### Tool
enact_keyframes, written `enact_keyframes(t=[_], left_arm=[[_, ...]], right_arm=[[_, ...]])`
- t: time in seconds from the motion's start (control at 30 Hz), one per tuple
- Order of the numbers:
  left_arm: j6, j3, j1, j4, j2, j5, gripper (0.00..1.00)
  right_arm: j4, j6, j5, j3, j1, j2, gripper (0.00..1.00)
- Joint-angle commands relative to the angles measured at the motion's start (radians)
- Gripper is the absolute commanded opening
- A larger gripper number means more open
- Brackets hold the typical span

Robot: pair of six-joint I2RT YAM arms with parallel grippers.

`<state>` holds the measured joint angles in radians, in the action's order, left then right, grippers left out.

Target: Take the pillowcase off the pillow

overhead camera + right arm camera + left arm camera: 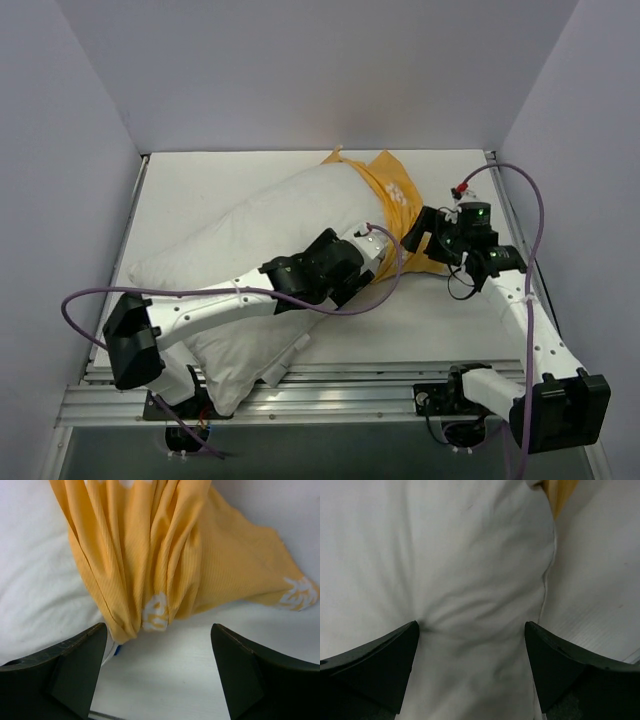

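Observation:
The white pillow [255, 240] lies diagonally across the table, mostly bare. The yellow-orange pillowcase [395, 200] is bunched over its far right end; its blue side is hidden. My left gripper [362, 270] is open, its fingers pressed down on the pillow [470, 580], one on each side of a crease. My right gripper [425, 232] is open, just in front of the bunched pillowcase [150, 555], with its gathered edge between and beyond the fingers. A white letter print [155, 612] shows on the fold.
Grey walls enclose the white table [440, 310] on three sides. A metal rail [330, 385] runs along the near edge. Purple cables loop from both arms. The pillow's near corner overhangs the rail.

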<state>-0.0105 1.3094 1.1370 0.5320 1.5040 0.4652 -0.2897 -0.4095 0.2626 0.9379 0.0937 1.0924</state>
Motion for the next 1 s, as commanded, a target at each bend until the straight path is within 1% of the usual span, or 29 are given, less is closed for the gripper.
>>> enact_keyframes(t=[0.0,0.03,0.13,0.2,0.23,0.27,0.33,0.37,0.4,0.47,0.57,0.67,0.7,0.77,0.8,0.83,0.87,0.9,0.93,0.97], left_arm=[[-0.026,0.065,0.009,-0.015,0.088,0.096,0.94],[-0.028,0.068,0.009,-0.017,0.108,0.099,0.94],[-0.037,0.071,0.009,-0.007,0.198,0.104,0.94],[-0.052,0.083,0.006,0.040,0.234,0.130,1.00],[-0.058,0.086,0.004,0.052,0.260,0.136,0.89],[-0.062,0.088,0.001,0.060,0.268,0.147,0.67],[-0.066,0.086,-0.003,0.062,0.268,0.148,0.37],[-0.068,0.091,-0.005,0.065,0.263,0.144,0.22],[-0.069,0.097,-0.008,0.075,0.257,0.142,0.03],[-0.071,0.126,-0.011,0.086,0.233,0.142,0.02],[-0.056,0.172,-0.022,0.117,0.185,0.145,0.02],[-0.037,0.204,-0.058,0.154,0.116,0.164,0.02],[-0.036,0.212,-0.075,0.175,0.098,0.164,0.02],[-0.031,0.229,-0.147,0.204,0.039,0.153,0.02],[-0.026,0.249,-0.173,0.230,0.019,0.148,0.02],[-0.020,0.260,-0.196,0.243,-0.017,0.145,0.02],[-0.005,0.269,-0.245,0.252,-0.037,0.145,0.02],[0.000,0.281,-0.267,0.275,-0.054,0.145,0.02],[0.003,0.303,-0.288,0.284,-0.095,0.138,0.02],[0.009,0.313,-0.337,0.293,-0.117,0.103,0.02]], right_arm=[[0.078,-0.040,0.047,-0.077,0.063,-0.042,0.80],[0.099,-0.055,0.041,-0.117,0.076,-0.040,0.80],[0.178,-0.087,0.043,-0.161,0.132,-0.008,0.80],[0.233,-0.104,0.015,-0.180,0.181,0.026,0.80],[0.247,-0.115,0.003,-0.186,0.190,0.041,0.80],[0.270,-0.118,-0.012,-0.197,0.199,0.064,0.80],[0.291,-0.124,-0.032,-0.212,0.216,0.080,0.79],[0.337,-0.127,-0.043,-0.227,0.218,0.084,0.79],[0.352,-0.127,-0.045,-0.231,0.219,0.096,0.78],[0.380,-0.127,-0.051,-0.235,0.221,0.109,0.77],[0.406,-0.121,-0.082,-0.218,0.224,0.139,0.71],[0.383,-0.115,-0.140,-0.189,0.222,0.159,0.57],[0.373,-0.109,-0.182,-0.182,0.221,0.167,0.47],[0.331,-0.098,-0.229,-0.148,0.219,0.176,0.35],[0.311,-0.088,-0.246,-0.133,0.206,0.194,0.22],[0.291,-0.075,-0.311,-0.092,0.196,0.207,0.13],[0.220,-0.074,-0.336,-0.070,0.181,0.218,0.05],[0.201,-0.072,-0.348,-0.051,0.158,0.242,0.00],[0.189,-0.072,-0.346,-0.035,0.096,0.250,0.00],[0.175,-0.075,-0.318,-0.001,0.059,0.257,0.00]])
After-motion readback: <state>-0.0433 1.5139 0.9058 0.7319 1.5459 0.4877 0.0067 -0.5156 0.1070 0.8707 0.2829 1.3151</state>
